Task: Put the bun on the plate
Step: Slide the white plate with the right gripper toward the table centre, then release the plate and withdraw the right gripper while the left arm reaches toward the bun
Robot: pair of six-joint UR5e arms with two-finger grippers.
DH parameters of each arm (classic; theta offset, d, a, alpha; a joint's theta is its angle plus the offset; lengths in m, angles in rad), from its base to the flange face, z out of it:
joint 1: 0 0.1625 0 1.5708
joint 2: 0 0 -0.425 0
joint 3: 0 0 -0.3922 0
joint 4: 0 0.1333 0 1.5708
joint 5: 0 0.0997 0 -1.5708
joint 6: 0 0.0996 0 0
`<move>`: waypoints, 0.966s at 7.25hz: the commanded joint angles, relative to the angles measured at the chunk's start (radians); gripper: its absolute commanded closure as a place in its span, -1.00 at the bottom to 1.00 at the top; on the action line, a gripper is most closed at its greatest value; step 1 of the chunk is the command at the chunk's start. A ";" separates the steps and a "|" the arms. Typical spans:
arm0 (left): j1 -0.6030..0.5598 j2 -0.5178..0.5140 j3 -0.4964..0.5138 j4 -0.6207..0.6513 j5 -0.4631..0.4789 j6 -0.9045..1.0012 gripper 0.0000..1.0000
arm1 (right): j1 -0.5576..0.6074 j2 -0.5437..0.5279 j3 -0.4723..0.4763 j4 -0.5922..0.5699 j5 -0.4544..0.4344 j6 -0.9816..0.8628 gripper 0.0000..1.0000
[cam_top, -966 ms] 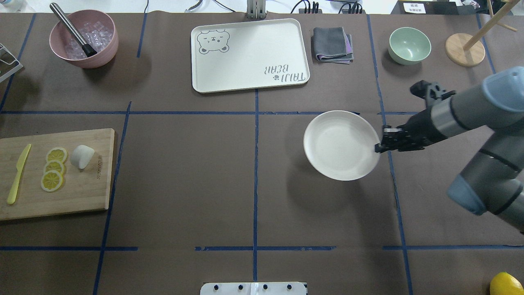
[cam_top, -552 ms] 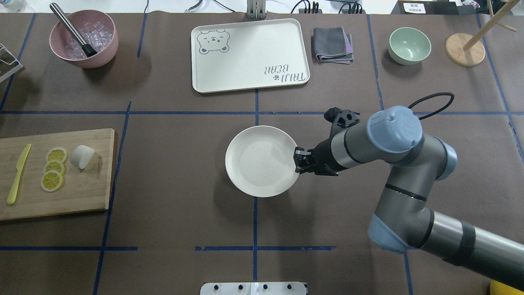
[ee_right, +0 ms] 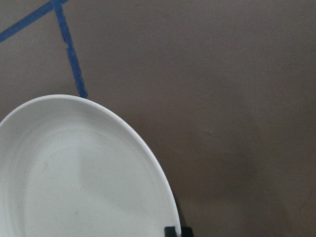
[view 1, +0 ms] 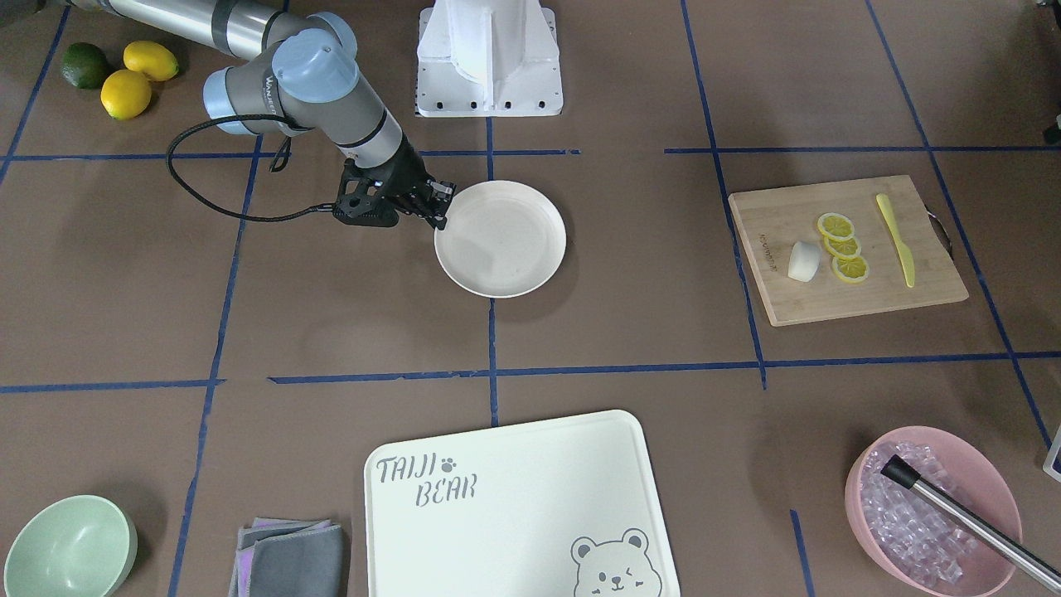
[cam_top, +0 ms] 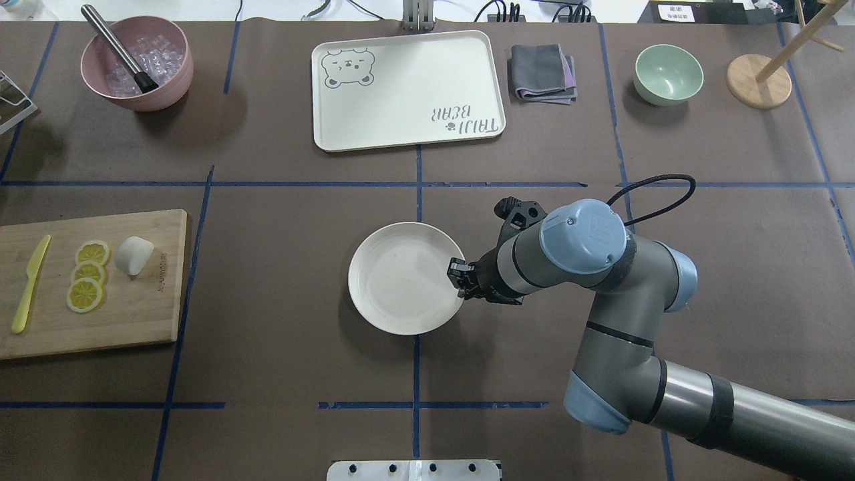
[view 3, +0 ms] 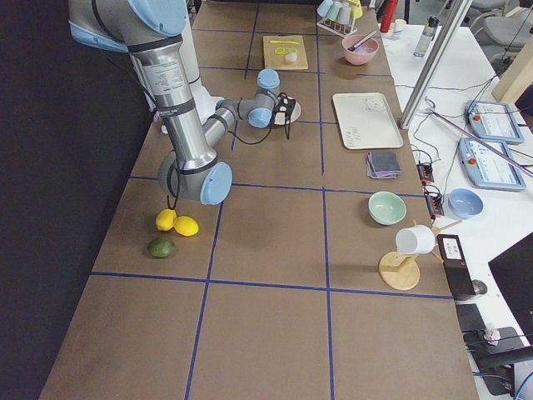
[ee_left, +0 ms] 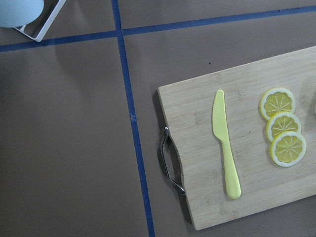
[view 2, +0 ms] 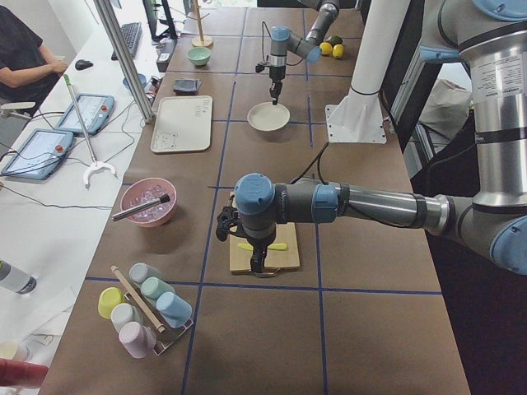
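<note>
Along the table's [cam_top: 300, 200] far edge: a pink bowl [cam_top: 163, 95] of ice [cam_top: 159, 49] with a metal rod [cam_top: 115, 44] in it, a tray [cam_top: 407, 80], a folded cloth [cam_top: 542, 72], a green bowl [cam_top: 668, 75], a wooden stand [cam_top: 759, 81]. At its left edge, a board [cam_top: 133, 314] carries three lemon slices [cam_top: 89, 272] and a knife [cam_top: 31, 284].

A brown table [cam_top: 267, 347] was divided into sections by blue tape lines [cam_top: 417, 167]. Alongside it ran a white bench [view 2: 49, 222] carrying 2 tablets [view 2: 33, 154], and a metal post [view 2: 123, 53] stood at the table's edge.
</note>
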 commanded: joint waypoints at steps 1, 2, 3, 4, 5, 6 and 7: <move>0.000 0.003 0.002 -0.025 0.000 0.014 -1.00 | 0.000 -0.006 -0.001 -0.001 -0.006 0.002 0.99; 0.000 0.016 0.011 -0.043 -0.008 0.012 -1.00 | 0.000 -0.006 -0.002 -0.001 -0.006 0.002 0.96; 0.002 0.016 0.002 -0.044 -0.011 0.011 -1.00 | 0.000 -0.011 -0.001 -0.003 -0.006 0.002 0.92; 0.002 0.016 -0.001 -0.044 -0.014 0.014 -1.00 | 0.000 -0.013 -0.001 -0.001 -0.008 0.002 -0.25; 0.002 0.016 -0.004 -0.050 -0.019 0.014 -1.00 | 0.003 -0.013 0.005 -0.004 -0.009 0.004 -0.99; 0.002 0.017 -0.004 -0.083 -0.028 0.014 -1.00 | 0.009 -0.016 0.010 -0.006 -0.008 0.002 -1.00; 0.002 0.020 -0.015 -0.091 -0.075 -0.003 -1.00 | 0.067 -0.043 0.049 -0.014 0.038 0.001 -1.00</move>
